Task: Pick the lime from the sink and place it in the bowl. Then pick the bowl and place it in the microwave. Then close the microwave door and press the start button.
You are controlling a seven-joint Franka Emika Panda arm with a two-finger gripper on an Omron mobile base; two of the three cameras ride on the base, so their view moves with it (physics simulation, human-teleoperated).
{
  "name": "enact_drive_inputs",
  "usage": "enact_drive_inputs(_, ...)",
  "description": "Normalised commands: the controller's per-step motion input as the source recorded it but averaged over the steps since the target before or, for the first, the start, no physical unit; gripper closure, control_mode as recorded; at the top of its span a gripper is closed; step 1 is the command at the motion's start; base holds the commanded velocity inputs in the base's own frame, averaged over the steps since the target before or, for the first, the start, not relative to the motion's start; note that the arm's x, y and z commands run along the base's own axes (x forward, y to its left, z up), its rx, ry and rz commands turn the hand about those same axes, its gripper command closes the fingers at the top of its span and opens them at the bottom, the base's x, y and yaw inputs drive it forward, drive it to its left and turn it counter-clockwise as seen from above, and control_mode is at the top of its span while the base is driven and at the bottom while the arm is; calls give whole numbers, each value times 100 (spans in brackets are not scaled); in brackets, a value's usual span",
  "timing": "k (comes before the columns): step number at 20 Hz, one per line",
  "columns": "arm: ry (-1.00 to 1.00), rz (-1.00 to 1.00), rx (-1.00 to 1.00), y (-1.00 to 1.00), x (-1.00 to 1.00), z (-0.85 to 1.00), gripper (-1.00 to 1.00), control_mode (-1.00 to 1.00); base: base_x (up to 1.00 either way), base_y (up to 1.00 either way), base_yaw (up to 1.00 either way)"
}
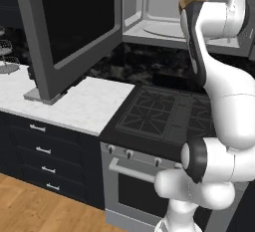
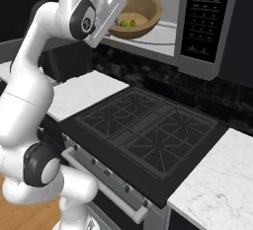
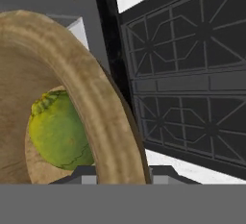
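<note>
1. up at the mouth of the microwave, the bowl hangs in the gripper, jaws part-closed on its rim, with the lime inside.
2. tilt the bowl while setting it down and the lime could roll out onto the stove.
3. the rim may clip the cavity edge.
4. the microwave door stands wide open; the elbow could snag it.

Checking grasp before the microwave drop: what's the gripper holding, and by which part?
The gripper holds the bowl by its rim, which passes between the finger tips in the hand view, with the lime inside.
</note>
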Motion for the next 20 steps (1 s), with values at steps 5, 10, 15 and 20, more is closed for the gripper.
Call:
enact_drive_inputs(5,0,0,0,-4,60,-18,100,-100,0,0,0)
enact_drive_inputs(10,0,0,0,-3,54,-27,100,-100,0,0,0)
enact_drive_inputs(15,0,0,1,-22,53,-11,100,-100,0,0,0)
enact_drive_inputs(20,0,0,6,-27,49,5,100,-100,0,0,0)
